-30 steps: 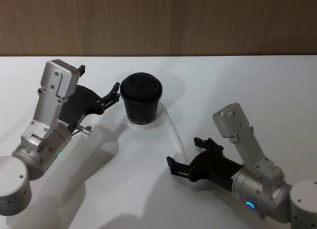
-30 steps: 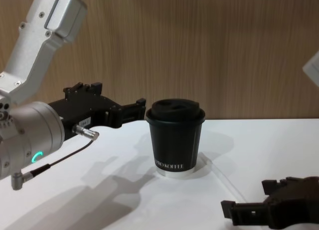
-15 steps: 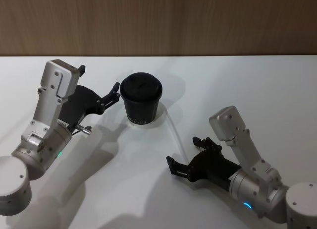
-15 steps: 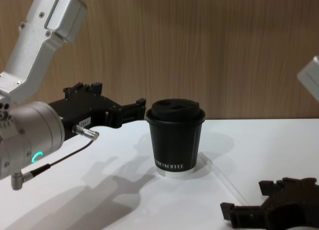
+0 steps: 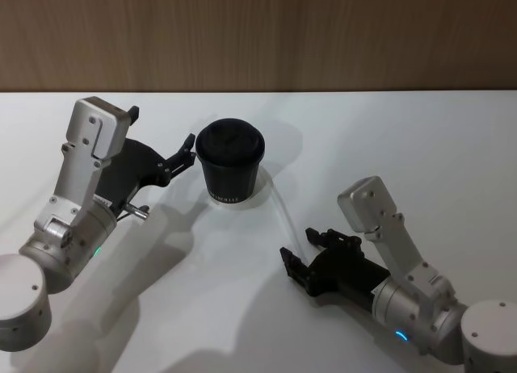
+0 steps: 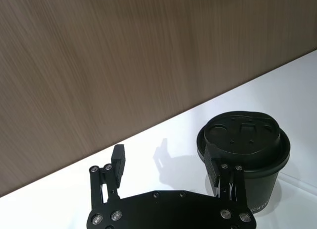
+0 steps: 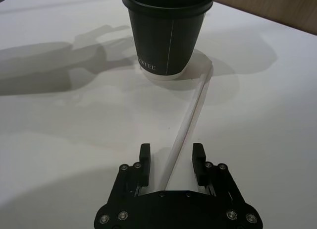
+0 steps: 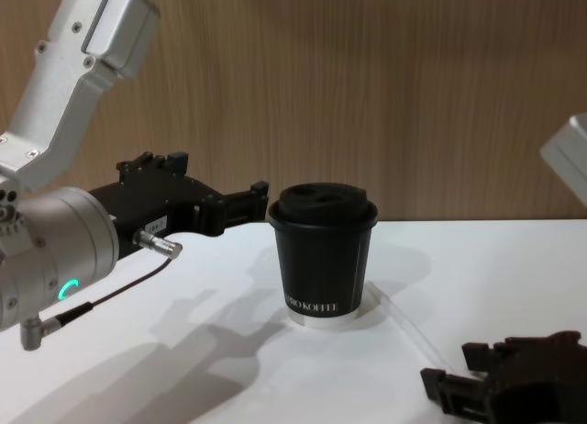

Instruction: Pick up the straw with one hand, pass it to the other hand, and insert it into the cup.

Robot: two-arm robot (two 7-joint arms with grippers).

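1. The fingers of the right gripper (image 7: 171,162) are spread, released, astride the straw (image 7: 194,112).
2. The straw is laid flat on the table (image 7: 69,140), its far end just beside the cup (image 7: 168,35).
3. The left gripper (image 6: 165,154) is held open beside the cup's lid.
4. Pickup is judged in hand; closing on the straw and lifting are called for next.

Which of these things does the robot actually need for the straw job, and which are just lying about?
Part of the job:
straw, lying flat
cup, lid on
right gripper, jaws open astride the straw
left gripper, jaws open, by the cup

Just there:
table
wooden wall
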